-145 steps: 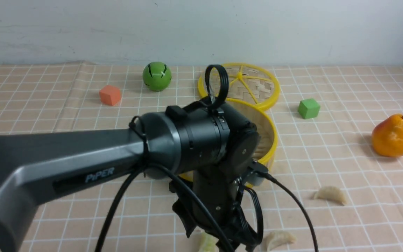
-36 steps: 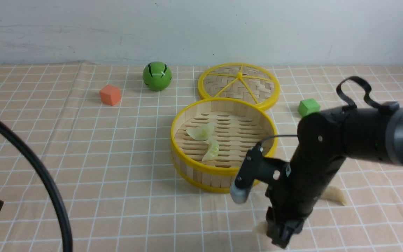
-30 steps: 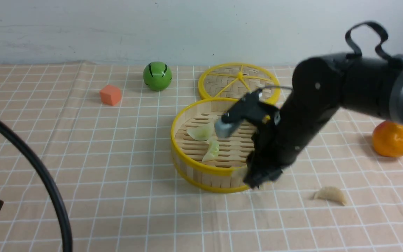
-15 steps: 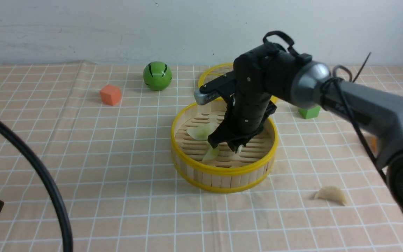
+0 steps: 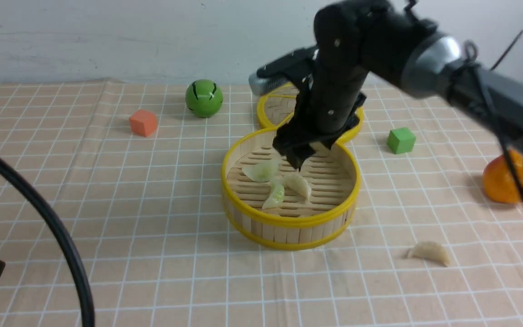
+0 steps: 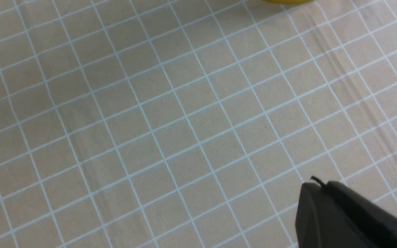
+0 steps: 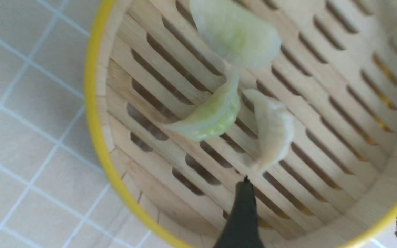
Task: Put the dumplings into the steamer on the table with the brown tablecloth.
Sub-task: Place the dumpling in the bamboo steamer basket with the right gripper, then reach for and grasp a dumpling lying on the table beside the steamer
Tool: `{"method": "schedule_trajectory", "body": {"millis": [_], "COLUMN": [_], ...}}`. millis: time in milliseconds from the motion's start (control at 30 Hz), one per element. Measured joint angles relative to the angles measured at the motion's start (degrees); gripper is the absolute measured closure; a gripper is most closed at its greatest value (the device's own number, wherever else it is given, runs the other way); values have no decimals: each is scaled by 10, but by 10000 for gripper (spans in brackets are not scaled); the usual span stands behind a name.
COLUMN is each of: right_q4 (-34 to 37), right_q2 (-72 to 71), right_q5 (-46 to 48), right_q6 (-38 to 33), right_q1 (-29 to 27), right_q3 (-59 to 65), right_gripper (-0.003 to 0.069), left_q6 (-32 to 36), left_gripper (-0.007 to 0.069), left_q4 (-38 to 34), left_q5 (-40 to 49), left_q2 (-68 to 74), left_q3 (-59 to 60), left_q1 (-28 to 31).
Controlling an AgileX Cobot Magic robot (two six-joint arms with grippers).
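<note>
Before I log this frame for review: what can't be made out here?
Lid: front view, mostly behind the right arm.
Pear: front view, half covered by that arm.
Left fingers: left wrist view, only a dark tip, cut by the edge.
Steamer: left wrist view, a yellow sliver at the edge.

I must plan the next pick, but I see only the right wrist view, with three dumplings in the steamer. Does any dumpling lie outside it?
Observer: Yes. One beige dumpling lies on the brown tablecloth, nearer the robot than the steamer and to its right.
Operator: Is something close to it?
Observer: No. The green cube and the orange fruit sit farther back.
Operator: And the left gripper?
Observer: The left gripper hangs over bare cloth, jaws shut, empty.
</note>
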Motion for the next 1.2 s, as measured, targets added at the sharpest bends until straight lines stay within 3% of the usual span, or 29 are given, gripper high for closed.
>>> {"method": "schedule_trajectory", "body": {"millis": [200,367,667,967,1067,1200], "right_q4": [-13,-16,0,54,57,58], "right_q2": [-150,-247,-210,-98,-81,-76], "right_q5": [5,10,-105,-147,-152,-155], "right_q6": [-35,-73,-92,-220,-225,-228], "right_q1": [-12,-71,-176,-183,-183,-183], "right_q3": [130,309,441,447,448,447], "right_gripper": [101,101,101,102,123,266], "left_q6": [0,0,1,1,1,1], "left_gripper": [626,623,620,620,620,620], "left_q4": [-9,-10,-11,-13,-14,-15], "left_q5": [0,0,0,0,0,0], "left_q2": [0,0,0,0,0,0], "left_q3": [0,0,0,0,0,0], "left_q1": [0,0,0,0,0,0]}}
